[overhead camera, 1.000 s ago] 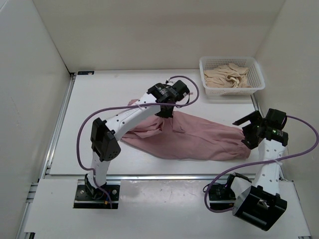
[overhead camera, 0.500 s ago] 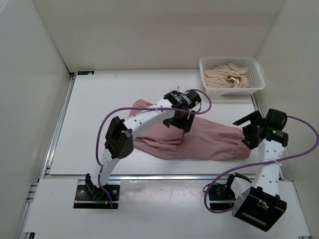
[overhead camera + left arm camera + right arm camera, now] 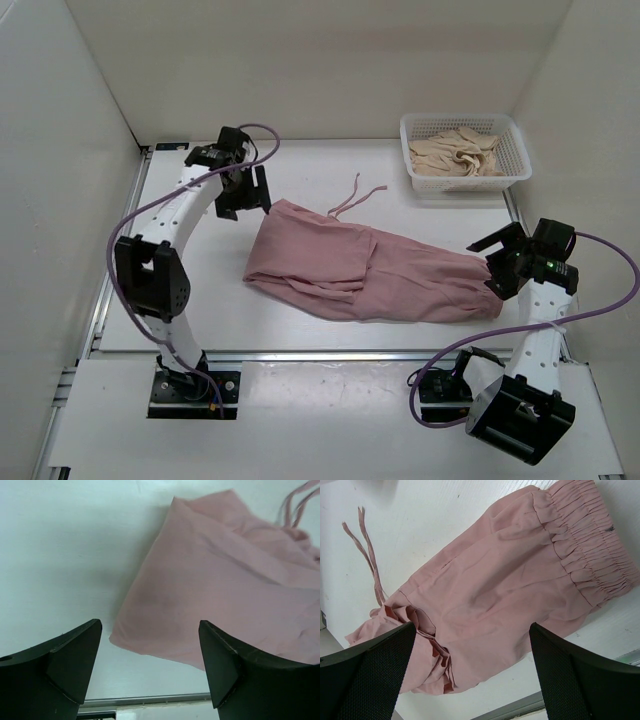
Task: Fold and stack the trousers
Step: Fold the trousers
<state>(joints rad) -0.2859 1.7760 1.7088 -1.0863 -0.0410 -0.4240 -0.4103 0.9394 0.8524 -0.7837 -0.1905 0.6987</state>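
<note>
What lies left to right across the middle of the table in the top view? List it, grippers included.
left gripper → dusty-pink trousers → right gripper. The white basket at the far edge is left out, since it sits above both the trousers' end and the right gripper.

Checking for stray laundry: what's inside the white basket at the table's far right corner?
The white basket holds a crumpled beige garment. Its floor, and anything under that cloth, is covered.
</note>
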